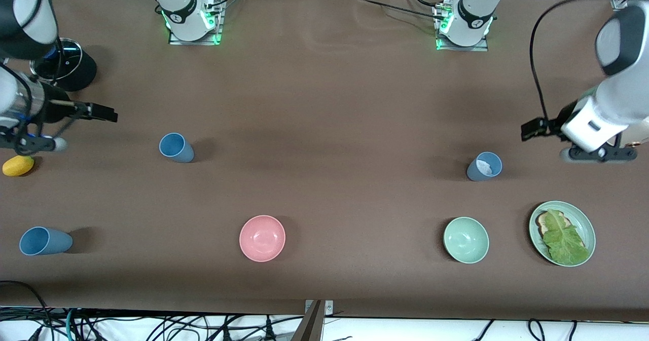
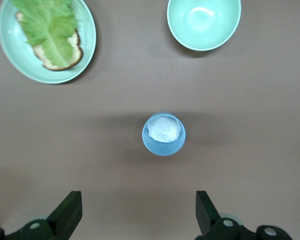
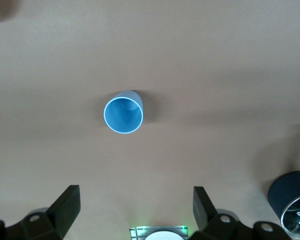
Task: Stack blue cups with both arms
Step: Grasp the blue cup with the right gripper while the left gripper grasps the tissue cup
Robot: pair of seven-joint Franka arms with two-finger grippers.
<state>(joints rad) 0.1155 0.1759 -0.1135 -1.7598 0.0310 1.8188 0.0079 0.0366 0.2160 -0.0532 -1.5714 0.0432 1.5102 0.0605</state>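
Left gripper (image 2: 136, 216) and right gripper (image 3: 132, 212) spread wide, aloft at table ends. Three blue cups (image 1: 176, 147) (image 1: 484, 166) (image 1: 44, 240) upright, well apart on table (image 1: 324, 103).

Three cups (image 1: 176, 147) (image 1: 484, 166) (image 1: 44, 241) stand well apart; two bowls (image 1: 262, 238) (image 1: 466, 239) lie between.

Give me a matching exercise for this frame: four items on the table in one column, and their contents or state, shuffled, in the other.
Items:
1. blue cup near the left hand
2. blue cup near the right hand
3. green plate
4. pink bowl

States:
A. holds bread topped with a lettuce leaf
B. upright, nothing in it
C. has something white inside
D. empty, between the blue cups' ends of the table

Pairs: 1-C, 2-B, 3-A, 4-D

Both the left hand and the right hand are open above the table.
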